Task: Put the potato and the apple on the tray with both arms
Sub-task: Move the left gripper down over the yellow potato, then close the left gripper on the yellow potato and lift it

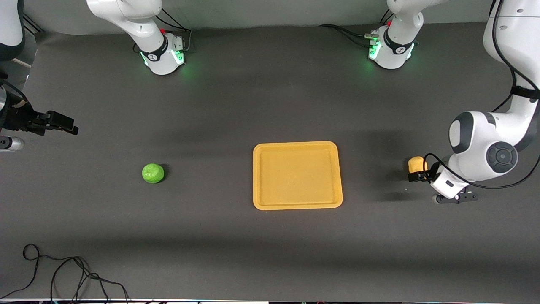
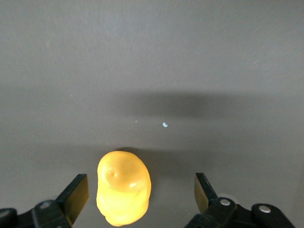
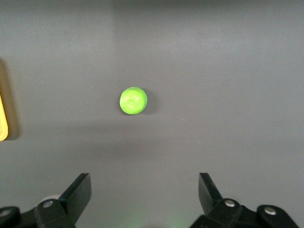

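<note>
Bare table around tray (image 1: pixel 297 145); potato (image 1: pixel 415 164) below open left claw (image 1: pixel 418 176) fingers

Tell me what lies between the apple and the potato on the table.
The tray, with nothing on it, lies between the apple and the potato; otherwise only dark tabletop. The front view shows this.

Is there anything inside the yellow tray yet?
No. The tray has nothing in it. The apple and the potato both sit on the dark table outside it. Nothing covers the tray.
</note>
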`<move>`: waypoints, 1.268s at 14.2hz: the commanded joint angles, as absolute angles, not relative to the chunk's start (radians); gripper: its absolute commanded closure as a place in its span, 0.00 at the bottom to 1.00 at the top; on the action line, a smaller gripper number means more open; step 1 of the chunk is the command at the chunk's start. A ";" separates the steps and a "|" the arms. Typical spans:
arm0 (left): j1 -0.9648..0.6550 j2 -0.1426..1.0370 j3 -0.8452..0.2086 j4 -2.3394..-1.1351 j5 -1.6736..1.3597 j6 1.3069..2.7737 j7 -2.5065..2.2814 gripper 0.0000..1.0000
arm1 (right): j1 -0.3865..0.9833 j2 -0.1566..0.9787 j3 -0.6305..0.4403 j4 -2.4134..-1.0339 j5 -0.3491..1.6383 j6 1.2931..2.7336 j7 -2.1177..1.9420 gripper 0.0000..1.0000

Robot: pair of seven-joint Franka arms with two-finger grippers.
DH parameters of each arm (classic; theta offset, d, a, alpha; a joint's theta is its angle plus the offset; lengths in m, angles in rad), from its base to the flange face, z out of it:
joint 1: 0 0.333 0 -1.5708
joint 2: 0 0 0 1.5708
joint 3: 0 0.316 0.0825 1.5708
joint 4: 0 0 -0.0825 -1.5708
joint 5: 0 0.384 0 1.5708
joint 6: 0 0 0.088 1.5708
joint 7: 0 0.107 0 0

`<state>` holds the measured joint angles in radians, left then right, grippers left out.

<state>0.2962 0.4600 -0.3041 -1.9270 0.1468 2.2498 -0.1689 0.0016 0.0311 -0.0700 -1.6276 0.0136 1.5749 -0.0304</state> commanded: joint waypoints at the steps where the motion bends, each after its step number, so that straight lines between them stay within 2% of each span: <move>1: 0.293 0.452 -0.290 -1.970 0.163 2.272 -0.186 0.01 | 0.014 0.032 -0.083 -1.624 0.008 1.586 -0.046 0.00; 12: 0.293 0.479 -0.279 -2.043 0.233 2.349 -0.250 0.02 | 0.012 0.032 -0.083 -1.628 0.008 1.586 -0.046 0.00; 13: 0.293 0.480 -0.279 -2.043 0.232 2.350 -0.250 0.05 | 0.012 0.032 -0.083 -1.628 0.008 1.586 -0.046 0.00; 15: 0.293 0.485 -0.279 -2.042 0.232 2.347 -0.252 0.20 | 0.012 0.032 -0.083 -1.628 0.008 1.586 -0.046 0.00; 18: 0.293 0.486 -0.281 -2.034 0.232 2.327 -0.264 0.60 | 0.012 0.034 -0.084 -1.628 0.008 1.586 -0.046 0.00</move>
